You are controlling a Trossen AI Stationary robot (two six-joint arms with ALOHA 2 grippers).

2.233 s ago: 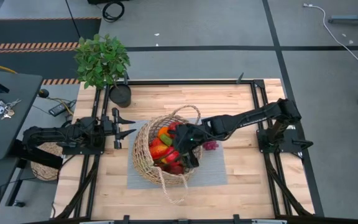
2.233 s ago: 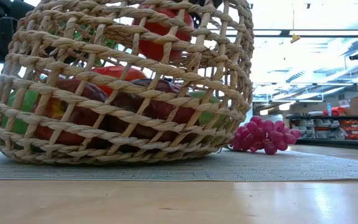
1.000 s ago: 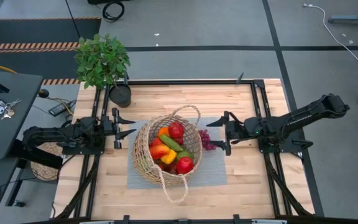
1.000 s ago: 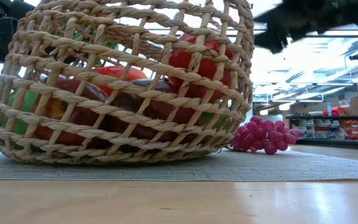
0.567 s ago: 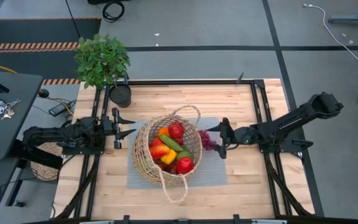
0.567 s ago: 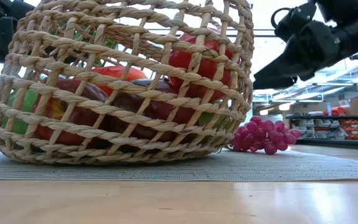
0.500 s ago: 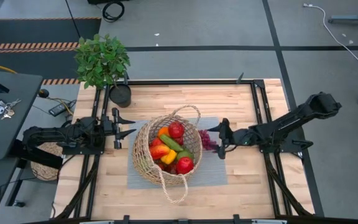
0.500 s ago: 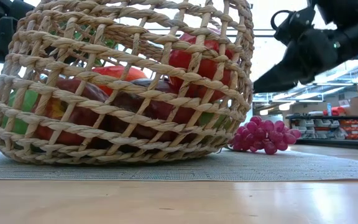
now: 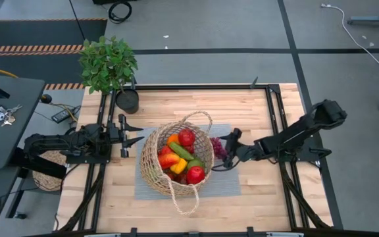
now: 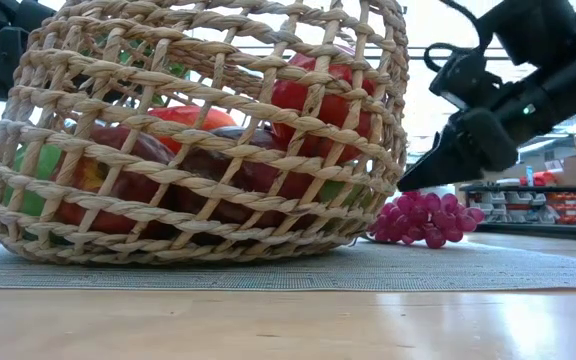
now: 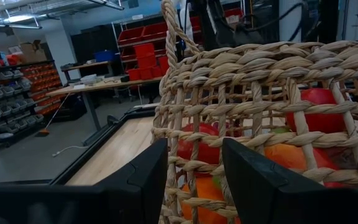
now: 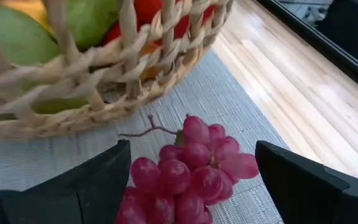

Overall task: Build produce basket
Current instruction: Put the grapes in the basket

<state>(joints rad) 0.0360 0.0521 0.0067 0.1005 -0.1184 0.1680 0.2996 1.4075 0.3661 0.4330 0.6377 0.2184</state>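
The wicker basket [image 9: 174, 161] stands on a grey mat [image 9: 226, 181] near the middle of the table [image 9: 268, 201], a bit toward the front edge. It is filled w/ produce: red apples [image 9: 195, 174], a yellow pepper [image 9: 179, 165], an orange-red pepper [image 9: 168, 160] and green pieces (low view shows more red and green fruit through the weave).

The bunch of purple grapes [image 12: 188, 174] lies on the mat just beside the basket's right side, not inside it and not touching it, as far as the low view shows.

The right gripper [image 9: 224, 151] is low over the mat at the grapes; its two fingers [image 12: 306, 183] are spread wide, one on each side of the bunch, and grip nothing. In the low view one finger tip hangs just above the grapes [image 10: 424, 218].

The left gripper [image 9: 133, 133] waits near the table's left edge, just beside the basket's left wall, fingers apart, holding nothing.

A potted plant [image 9: 109, 66] stands at the far left corner.
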